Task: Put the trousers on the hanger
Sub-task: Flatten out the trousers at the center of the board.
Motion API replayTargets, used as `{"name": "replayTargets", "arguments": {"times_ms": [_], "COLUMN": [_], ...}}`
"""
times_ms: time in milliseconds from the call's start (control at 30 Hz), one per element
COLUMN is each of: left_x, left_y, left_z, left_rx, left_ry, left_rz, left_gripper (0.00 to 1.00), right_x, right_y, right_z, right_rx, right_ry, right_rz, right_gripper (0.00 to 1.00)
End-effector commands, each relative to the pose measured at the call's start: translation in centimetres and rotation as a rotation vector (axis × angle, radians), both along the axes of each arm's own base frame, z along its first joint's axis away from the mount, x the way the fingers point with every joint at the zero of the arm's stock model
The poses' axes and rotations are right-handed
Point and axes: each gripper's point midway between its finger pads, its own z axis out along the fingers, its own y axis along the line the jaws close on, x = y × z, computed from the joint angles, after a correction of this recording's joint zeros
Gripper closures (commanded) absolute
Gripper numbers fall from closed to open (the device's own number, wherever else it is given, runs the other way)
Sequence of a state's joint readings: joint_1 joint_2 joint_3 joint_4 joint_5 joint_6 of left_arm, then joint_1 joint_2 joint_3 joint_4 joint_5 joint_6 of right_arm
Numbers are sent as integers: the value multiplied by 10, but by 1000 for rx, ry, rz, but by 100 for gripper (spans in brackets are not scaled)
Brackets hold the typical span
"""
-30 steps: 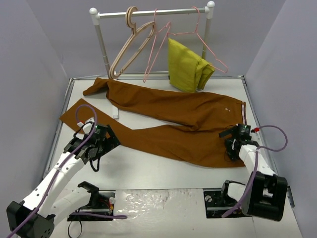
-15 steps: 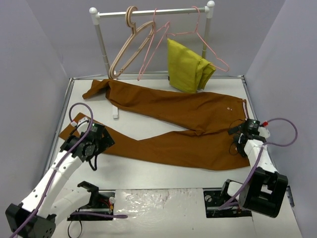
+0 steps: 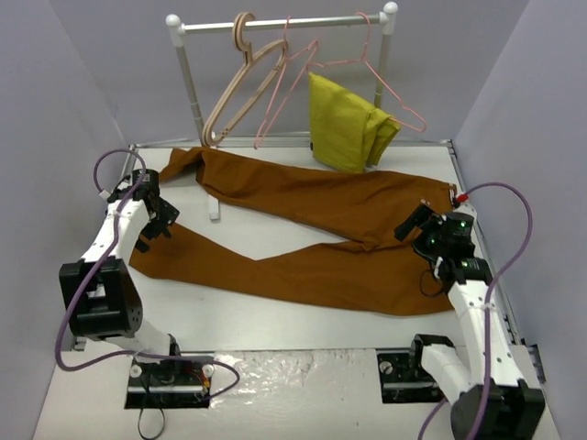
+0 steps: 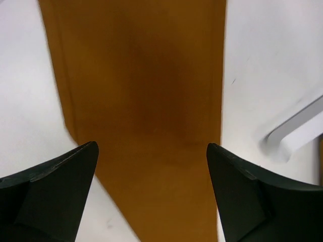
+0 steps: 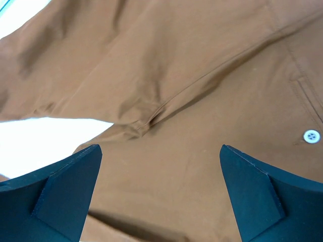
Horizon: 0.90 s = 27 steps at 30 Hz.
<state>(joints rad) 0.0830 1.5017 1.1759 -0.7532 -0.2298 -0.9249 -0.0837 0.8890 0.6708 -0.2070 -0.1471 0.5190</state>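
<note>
Two grippers hang over opposite ends of one garment. Our left gripper (image 4: 151,146) has its jaws wide apart and holds nothing; it looks straight down on a single leg of the rust-brown trousers (image 3: 339,202) near the cuff, with the leg running lengthwise between the jaws. Our right gripper (image 5: 160,147) is also spread fully and empty. It hovers over the seat, where the two legs join, and a small pale button shows close to its right finger.

Moving outward, the trousers lie flat on the white bench (image 3: 275,316). Their long axis runs left to right, with the waistband at the right edge and the legs splayed toward the left.

Beyond them, at the far side, a white rail (image 3: 284,22) carries a beige wooden hanger (image 3: 240,87), the free pink wire hanger (image 3: 278,99) and a second pink one holding a folded mustard garment (image 3: 344,124). The free hanger hangs well apart from both grippers, straight past the trousers. We judge it slightly nearer the left arm's side.
</note>
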Motion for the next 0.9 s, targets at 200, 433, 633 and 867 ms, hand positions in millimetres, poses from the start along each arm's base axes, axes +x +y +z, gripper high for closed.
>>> {"name": "replayTargets", "arguments": {"times_ms": [200, 433, 633, 867], "left_x": [105, 119, 105, 69], "left_y": [39, 48, 50, 50], "left_z": [-10, -59, -92, -122], "left_rx": [20, 6, -11, 8], "left_ry": [21, 160, 238, 372], "left_rz": [31, 53, 82, 82], "left_gripper": [19, 26, 33, 68], "right_x": [-10, -11, -11, -10], "right_y": [26, 30, 30, 27], "right_z": [14, 13, 9, 7], "right_rx": [6, -5, -8, -12], "right_ry": [-26, -21, -9, 4], "right_rz": [175, 198, 200, 186], "right_gripper": [0, 0, 0, 0]}}
